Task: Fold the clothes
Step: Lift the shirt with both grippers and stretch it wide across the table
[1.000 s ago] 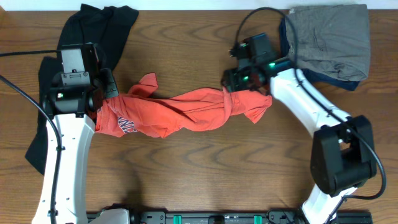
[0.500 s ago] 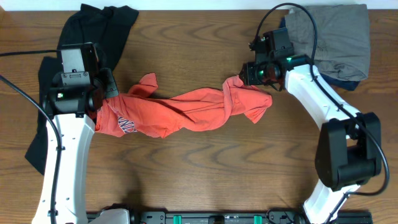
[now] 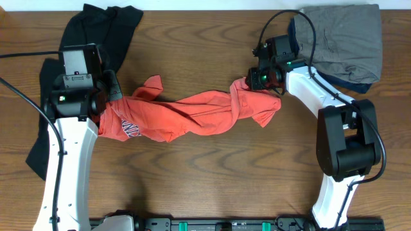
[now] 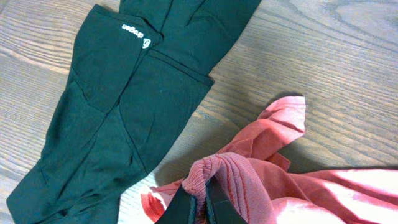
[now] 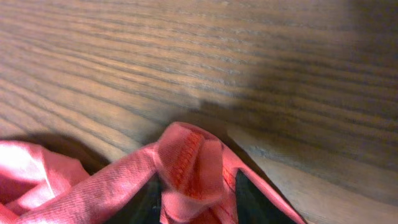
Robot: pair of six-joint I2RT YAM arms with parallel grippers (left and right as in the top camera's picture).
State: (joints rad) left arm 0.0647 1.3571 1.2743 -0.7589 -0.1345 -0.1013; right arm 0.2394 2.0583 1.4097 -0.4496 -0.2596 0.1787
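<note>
**benchlurker:** ok, left to right, what's where?

**twoarms_tom:** Far left is the black garment, long and skinny, running from the table's back edge down the left side, partly under the left arm. The wrist cam shows its small white logo.

Next is the left gripper, fingers pinched fully together on a ribbed edge of the T-shirt.

**benchlurker:** and the shirt itself?

**twoarms_tom:** It's mid-table, twisted into a rope. The long axis runs left-right, nearly parallel to the back edge, with the printed lettering at the left end.

The right gripper is on the shirt's right end. In the wrist view its fingers are narrowed around a ribbed fold that fills the gap between them, but it's still closing.

**benchlurker:** room to move?

**twoarms_tom:** There's bare wood all along the front of the shirt and a strip behind it. The back right corner has a grey garment piled on something dark blue, just beside the right arm.
</note>
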